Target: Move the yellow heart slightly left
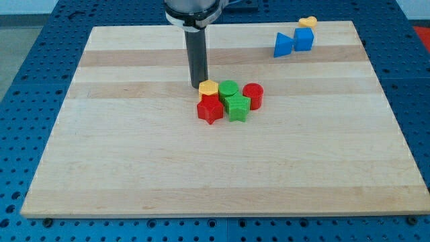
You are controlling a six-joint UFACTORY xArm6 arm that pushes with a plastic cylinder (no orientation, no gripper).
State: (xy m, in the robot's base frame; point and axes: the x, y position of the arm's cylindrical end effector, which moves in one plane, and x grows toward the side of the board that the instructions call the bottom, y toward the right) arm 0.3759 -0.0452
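The yellow heart (308, 21) lies at the view's top right, at the board's far edge, touching the top of a blue cube (304, 39). A blue triangle (283, 45) sits just left of the cube. My tip (198, 85) is far from the heart, near the board's middle. It stands right at the left side of a yellow hexagonal block (209, 87).
A cluster sits by my tip: the yellow hexagon, a green round block (228, 88), a red cylinder (252, 95), a red star (210, 109) and a green star (236, 107). The wooden board (134, 154) lies on a blue perforated table.
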